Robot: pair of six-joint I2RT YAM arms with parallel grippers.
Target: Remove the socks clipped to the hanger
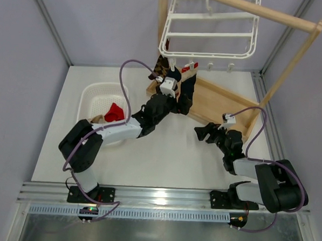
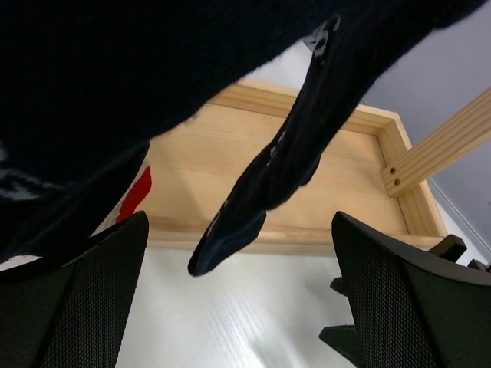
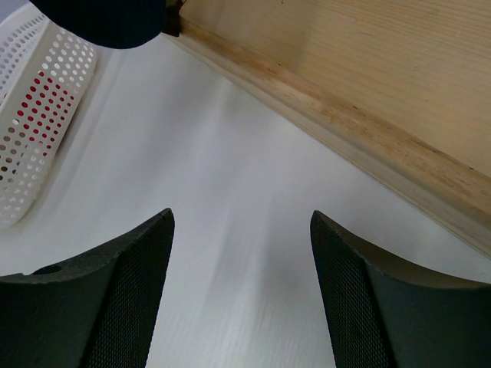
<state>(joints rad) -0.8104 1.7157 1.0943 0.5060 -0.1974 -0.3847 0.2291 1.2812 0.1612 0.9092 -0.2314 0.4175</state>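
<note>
A red sock (image 1: 114, 111) is lying in the basket (image 1: 90, 93) at nine o'clock, dark socks (image 2: 307, 115) are hanging from the hanger (image 1: 207, 54) at twelve, and the wide left gripper (image 2: 239, 226) and half-open right gripper (image 3: 242, 222) are holding nothing.

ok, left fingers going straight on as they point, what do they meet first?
Probably the dangling navy sock, hanging centred ahead of the open left fingers; the wooden base sits behind it. Depth is unclear.
</note>
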